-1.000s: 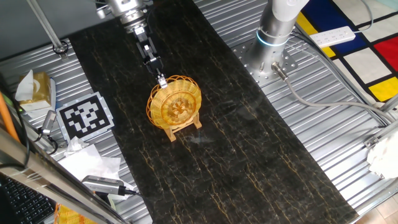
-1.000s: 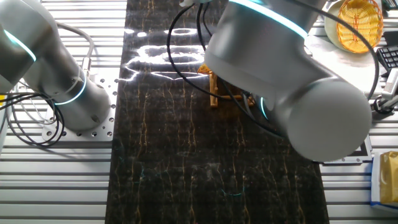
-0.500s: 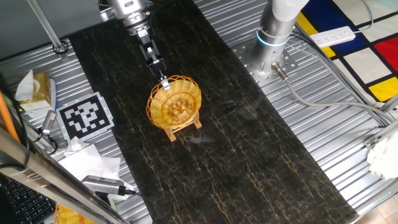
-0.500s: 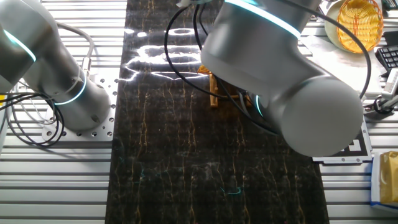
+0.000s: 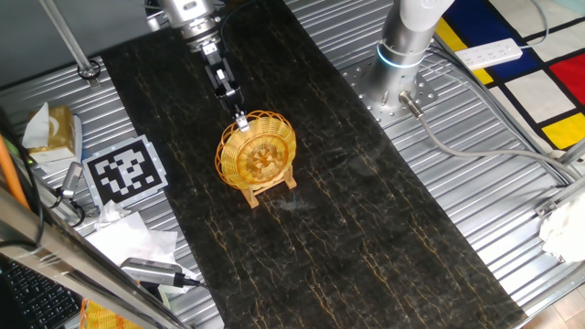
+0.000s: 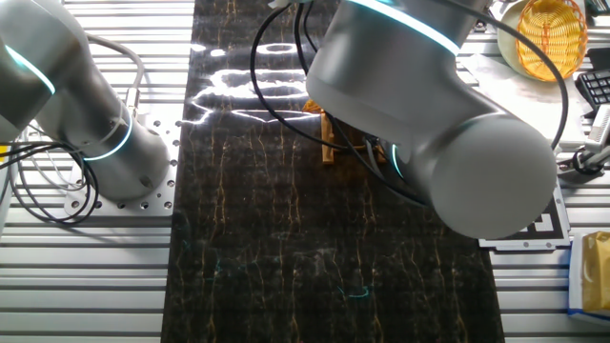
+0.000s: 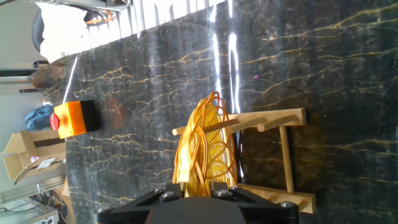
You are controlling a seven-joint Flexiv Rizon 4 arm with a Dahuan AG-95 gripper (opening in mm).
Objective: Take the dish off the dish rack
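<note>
Robot arm (image 6: 419, 114) hides most of dish rack (image 6: 328, 143).

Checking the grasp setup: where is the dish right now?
The dish stands on edge in the dish rack mid-mat in one fixed view, with the claw at its top rim.

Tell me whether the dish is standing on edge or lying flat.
On edge. The dish stands upright in the dish rack, held between its pegs, its face turned sideways; the hand view shows it edge-on.
</note>
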